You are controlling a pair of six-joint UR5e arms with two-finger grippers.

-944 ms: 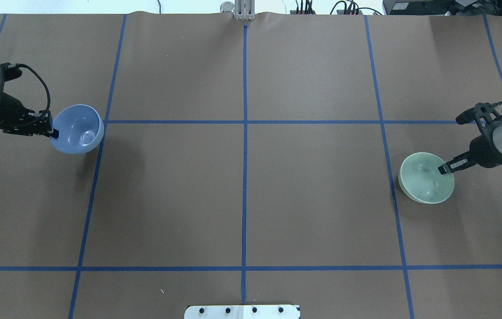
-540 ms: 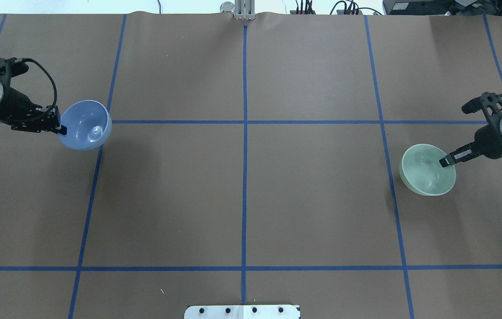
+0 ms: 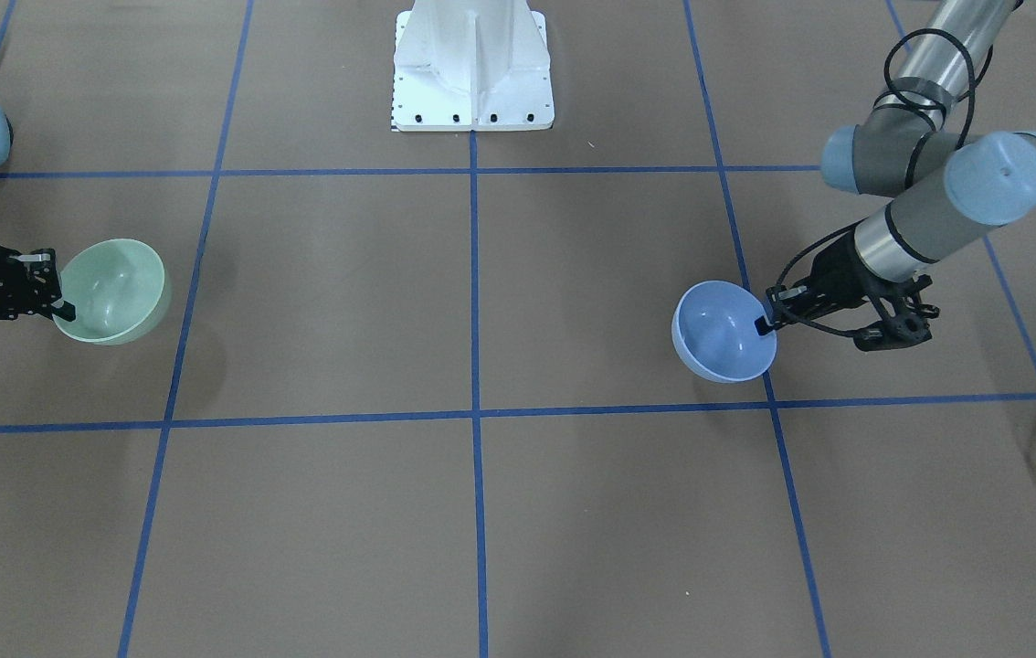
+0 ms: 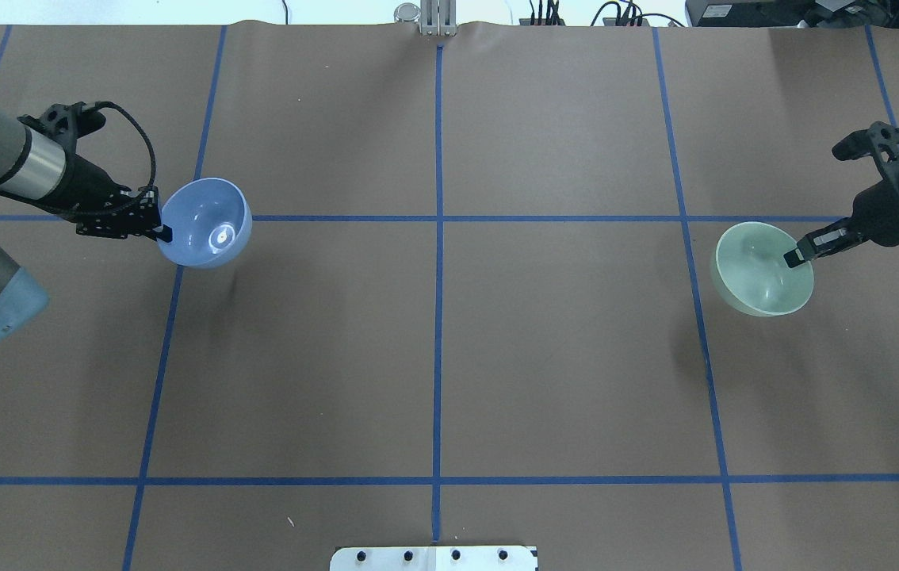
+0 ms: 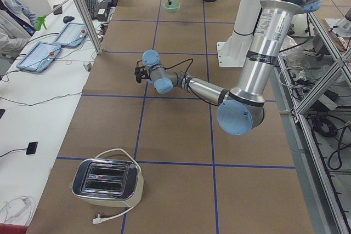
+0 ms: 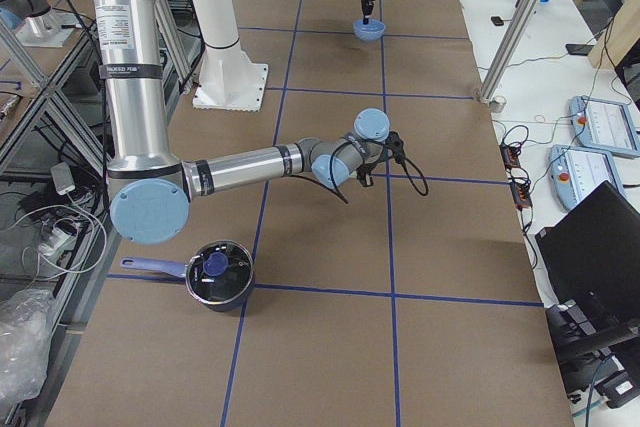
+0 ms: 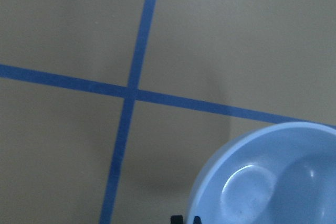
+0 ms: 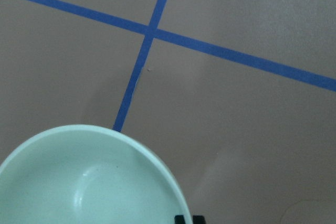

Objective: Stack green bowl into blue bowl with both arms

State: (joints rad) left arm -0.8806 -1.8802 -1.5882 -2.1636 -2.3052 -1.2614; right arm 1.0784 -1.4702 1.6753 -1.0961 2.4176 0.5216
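Two bowls are held clear of the table point(image 4: 449, 357), each pinched at its rim. At the left, the blue bowl point(image 4: 208, 222) is clamped by the left gripper point(image 4: 162, 233) and is seen carried inward within the last second, now over the blue tape line point(image 4: 170, 317); at the right, the green bowl point(image 4: 759, 270) is gripped by the right gripper point(image 4: 792, 258) and is shifted only a little, mostly raised. The stacking is judged not yet begun, as the bowls are well apart with the table's whole middle between them
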